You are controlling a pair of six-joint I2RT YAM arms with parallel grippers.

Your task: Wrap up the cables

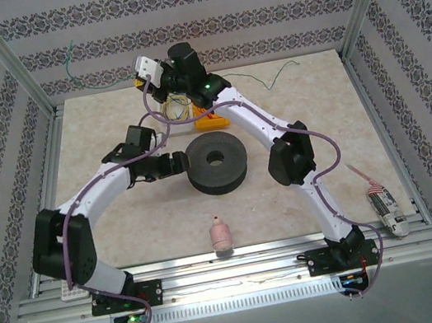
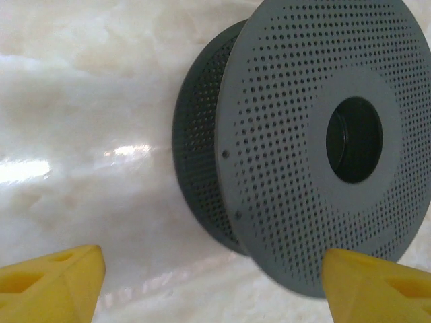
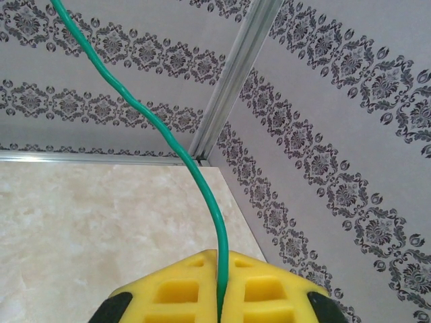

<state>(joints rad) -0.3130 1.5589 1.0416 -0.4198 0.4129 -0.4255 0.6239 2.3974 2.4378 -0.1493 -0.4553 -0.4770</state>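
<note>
- Two arms at work: right fingers are clamped shut on the green cable, which rises from them toward the far wall corner.
- Left fingers spread wide, just beside the black spool on its left, gripping nothing.
- Spool lies flat mid-surface; yellow cables lie coiled behind it, near the right wrist.
- Step, my guess: steady the spool, then lead the cable to its core. Keep the cable taut and square the left fingers on the rim so it can't skid.
- Right arm stretched far past the spool, wrist tipped up; left arm folded low, elbow out, wrist aimed at the spool.
</note>
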